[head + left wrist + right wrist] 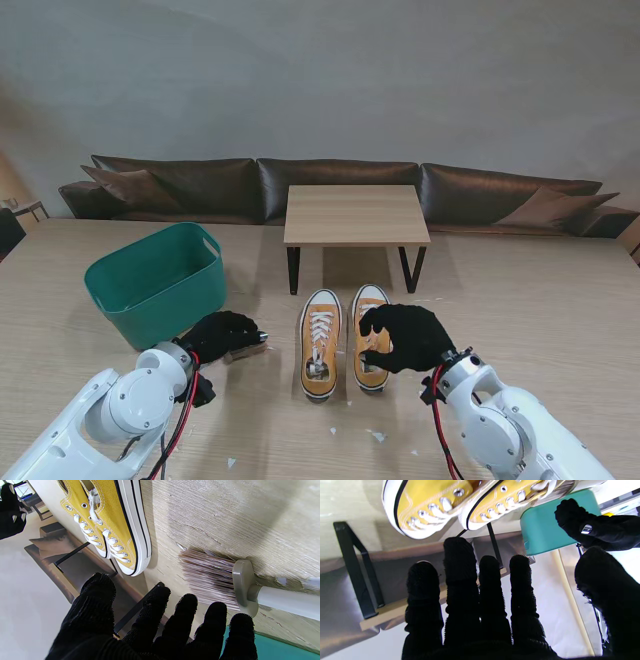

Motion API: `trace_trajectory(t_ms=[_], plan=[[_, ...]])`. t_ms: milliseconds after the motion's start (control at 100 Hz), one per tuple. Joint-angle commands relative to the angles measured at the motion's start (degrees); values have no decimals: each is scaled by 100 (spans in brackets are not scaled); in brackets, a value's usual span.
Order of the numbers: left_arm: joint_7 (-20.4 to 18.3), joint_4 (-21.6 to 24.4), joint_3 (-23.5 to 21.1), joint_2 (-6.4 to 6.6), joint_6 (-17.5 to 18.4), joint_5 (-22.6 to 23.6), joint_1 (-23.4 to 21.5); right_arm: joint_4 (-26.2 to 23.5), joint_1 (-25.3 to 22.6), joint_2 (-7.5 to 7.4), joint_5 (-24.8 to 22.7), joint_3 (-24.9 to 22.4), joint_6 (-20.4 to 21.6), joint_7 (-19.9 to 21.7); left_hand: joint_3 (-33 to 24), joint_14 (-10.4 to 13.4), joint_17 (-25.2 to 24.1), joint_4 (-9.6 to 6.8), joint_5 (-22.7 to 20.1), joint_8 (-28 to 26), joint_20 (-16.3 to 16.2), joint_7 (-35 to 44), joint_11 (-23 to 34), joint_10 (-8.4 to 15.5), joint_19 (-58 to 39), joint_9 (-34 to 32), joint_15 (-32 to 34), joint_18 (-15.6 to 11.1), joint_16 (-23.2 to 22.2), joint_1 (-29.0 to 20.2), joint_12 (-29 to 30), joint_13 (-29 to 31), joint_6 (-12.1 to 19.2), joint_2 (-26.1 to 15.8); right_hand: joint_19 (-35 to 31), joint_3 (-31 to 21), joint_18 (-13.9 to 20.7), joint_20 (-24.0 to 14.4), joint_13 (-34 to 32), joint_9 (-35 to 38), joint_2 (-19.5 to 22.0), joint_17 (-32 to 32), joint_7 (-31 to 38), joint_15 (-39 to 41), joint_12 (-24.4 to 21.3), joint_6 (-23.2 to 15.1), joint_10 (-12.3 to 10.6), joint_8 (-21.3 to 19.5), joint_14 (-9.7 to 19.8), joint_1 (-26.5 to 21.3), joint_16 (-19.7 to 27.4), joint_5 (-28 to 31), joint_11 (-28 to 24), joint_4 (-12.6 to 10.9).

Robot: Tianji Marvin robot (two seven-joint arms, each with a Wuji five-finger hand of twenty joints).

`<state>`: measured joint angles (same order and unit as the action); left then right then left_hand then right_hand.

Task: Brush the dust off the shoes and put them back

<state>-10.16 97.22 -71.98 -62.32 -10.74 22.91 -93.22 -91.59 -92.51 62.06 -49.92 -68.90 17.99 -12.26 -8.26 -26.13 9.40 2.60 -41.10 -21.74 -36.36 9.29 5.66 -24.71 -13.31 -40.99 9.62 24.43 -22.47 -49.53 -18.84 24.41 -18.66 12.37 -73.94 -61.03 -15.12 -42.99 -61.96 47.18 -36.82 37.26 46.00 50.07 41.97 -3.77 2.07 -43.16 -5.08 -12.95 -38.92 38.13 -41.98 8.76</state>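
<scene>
From the stand, a green basket (155,280) sits left on the counter (560,300); its contents are hidden. Two yellow shoes (342,340) lie side by side, toes pointing away from me. The right robot hand (405,337) hovers over the right shoe.

Left wrist: the left robot hand (140,630) is spread beside the brush (225,582).

Right wrist: the right hand's fingers (460,580) are apart, holding nothing.

Shoes (344,340): paired, narrow gap between; block table centre.
Basin (160,280): obstacle at 10 o'clock.
Small table (356,214): obstacle at 12 o'clock.
Brush (245,347): lies at 9 o'clock of shoes.
Open table (540,290): free passage at 2 o'clock.
</scene>
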Motion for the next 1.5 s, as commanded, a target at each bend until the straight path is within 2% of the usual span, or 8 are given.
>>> trace_trajectory(t_ms=[0, 370, 850, 900, 920, 950, 1260, 1490], plan=[[-113, 30, -3, -8, 1, -16, -13, -227, -69, 40, 29, -73, -56, 185, 131, -108, -30, -164, -67, -8, -60, 9, 11, -67, 25, -14, -32, 11, -34, -135, -40, 101, -33, -183, 303, 197, -283, 86, 195, -152, 207, -270, -297, -422, -271, -116, 120, 154, -178, -30, 172, -115, 309, -175], [-96, -21, 7, -7, 91, 10, 7, -920, -422, 84, 1005, -474, -684, 935, 119, -73, -52, -162, 121, 22, -55, -68, -17, 4, 36, 83, -45, -17, -28, -178, -29, 62, 56, -43, 2010, 825, -482, 707, 1358, -503, 666, -1467, -1603, -3093, -1268, -415, 81, 730, -624, 4, 1286, -482, 1859, -322], [94, -43, 71, 34, 566, 818, 58, -395, -181, 233, 1529, -287, -1064, 519, -176, 270, -430, -143, 574, 40, -17, -145, -76, 510, 174, 540, -217, -278, 33, -80, -20, -364, 423, 679, 2233, 746, -551, 720, 1346, -384, 687, -1572, -1695, -3199, -1290, -355, 246, 773, -725, -88, 1309, -351, 1926, -344], [4, 43, 57, 63, 533, 969, 46, -362, -155, 239, 1560, -287, -1061, 508, -240, 303, -448, -138, 600, 39, -14, -144, -79, 547, 182, 573, -225, -283, 36, -41, -22, -394, 456, 717, 2235, 741, -555, 710, 1351, -377, 687, -1576, -1693, -3197, -1287, -356, 246, 773, -729, -94, 1304, -340, 1925, -343], [-53, 94, 45, 78, 502, 1045, 32, -353, -149, 242, 1579, -289, -1061, 506, -785, 306, -447, -80, 633, 32, -8, -109, -51, 552, 183, 610, -210, -286, 45, 225, -39, -407, 456, 836, 2237, 738, -556, 708, 1356, -381, 683, -1581, -1693, -3198, -1286, -353, 256, 773, -737, -100, 1303, -340, 1927, -343], [-146, 184, 21, 102, 430, 1182, 2, -341, -143, 246, 1607, -295, -1060, 502, -949, 309, -439, -53, 651, 35, -8, -109, -52, 560, 179, 615, -205, -289, 46, 307, -40, -403, 458, 871, 2239, 733, -557, 703, 1356, -383, 683, -1585, -1696, -3196, -1284, -351, 261, 774, -730, -106, 1300, -344, 1928, -344], [-1359, 1104, -410, 330, -215, 2626, -488, -282, -121, 264, 1744, -296, -998, 485, -1059, 357, -199, -12, 591, 37, -72, -100, -61, 530, 50, 586, -132, -268, 11, 407, -44, -308, 435, 846, 2219, 727, -567, 644, 1331, -358, 689, -1570, -1688, -3162, -1272, -322, 289, 780, -728, -96, 1270, -296, 1929, -340], [-1722, 1191, -551, 369, -342, 3307, -672, -260, -123, 267, 1836, -301, -981, 522, -1423, 356, -27, 28, 662, 46, -387, -121, 2, 471, -205, 568, 177, -312, -231, 549, -214, -202, 431, 1010, 2199, 721, -579, 607, 1302, -348, 708, -1562, -1693, -3124, -1264, -297, 316, 787, -732, -101, 1246, -295, 1922, -345]])
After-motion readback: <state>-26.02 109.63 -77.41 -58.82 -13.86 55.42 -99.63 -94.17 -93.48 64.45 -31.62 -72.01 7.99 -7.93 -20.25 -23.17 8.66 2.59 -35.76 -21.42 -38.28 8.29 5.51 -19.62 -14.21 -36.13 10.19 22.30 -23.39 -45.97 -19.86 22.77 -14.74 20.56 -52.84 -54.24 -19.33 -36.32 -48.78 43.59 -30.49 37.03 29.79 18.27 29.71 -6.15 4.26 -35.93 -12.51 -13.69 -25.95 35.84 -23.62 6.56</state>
